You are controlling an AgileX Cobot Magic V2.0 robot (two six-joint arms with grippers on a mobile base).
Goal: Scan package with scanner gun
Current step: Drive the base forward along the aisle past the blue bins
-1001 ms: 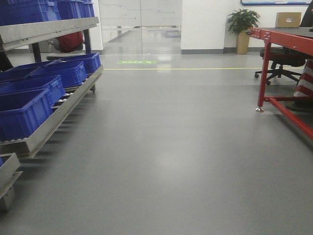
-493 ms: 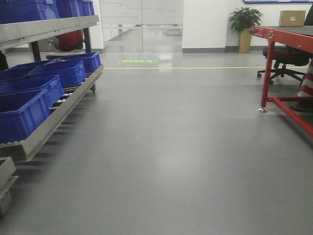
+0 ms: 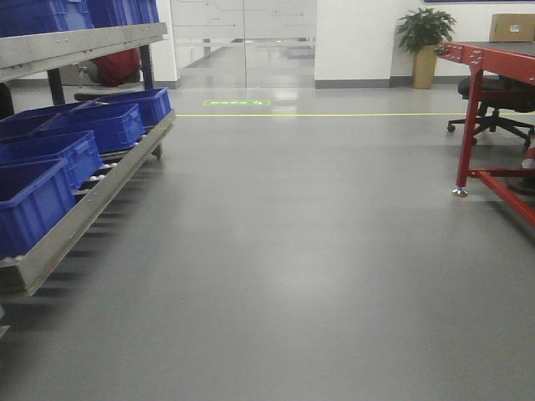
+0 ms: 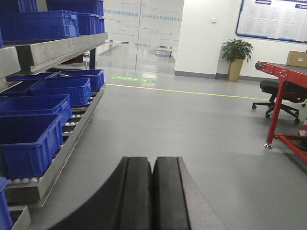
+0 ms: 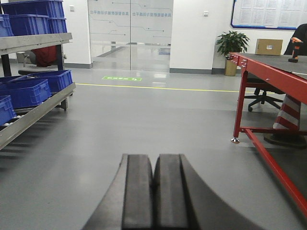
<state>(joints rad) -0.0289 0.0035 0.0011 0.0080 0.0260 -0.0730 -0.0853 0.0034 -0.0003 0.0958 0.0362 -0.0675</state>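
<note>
My left gripper (image 4: 153, 161) is shut and empty, held above the grey floor. My right gripper (image 5: 153, 158) is also shut on nothing. Far off at the back right sits a brown cardboard box with a small white label, apparently the package (image 5: 268, 46) (image 3: 512, 27) (image 4: 297, 58). A small orange-and-black object that may be the scanner gun (image 5: 294, 50) stands on the red table (image 5: 268, 67), too small to tell for sure. Both grippers are far from these things.
A metal roller rack (image 3: 92, 200) with several blue bins (image 3: 38, 196) lines the left side. The red table's legs and floor rail (image 3: 501, 180) run along the right. An office chair (image 3: 497, 104), a potted plant (image 3: 425, 46) and glass doors (image 3: 242, 42) stand at the back.
The front view has advanced slightly across the floor: the blue-bin rack slid slightly left, and the red table shifted right. Neither gripper shows in the earlier frames.
</note>
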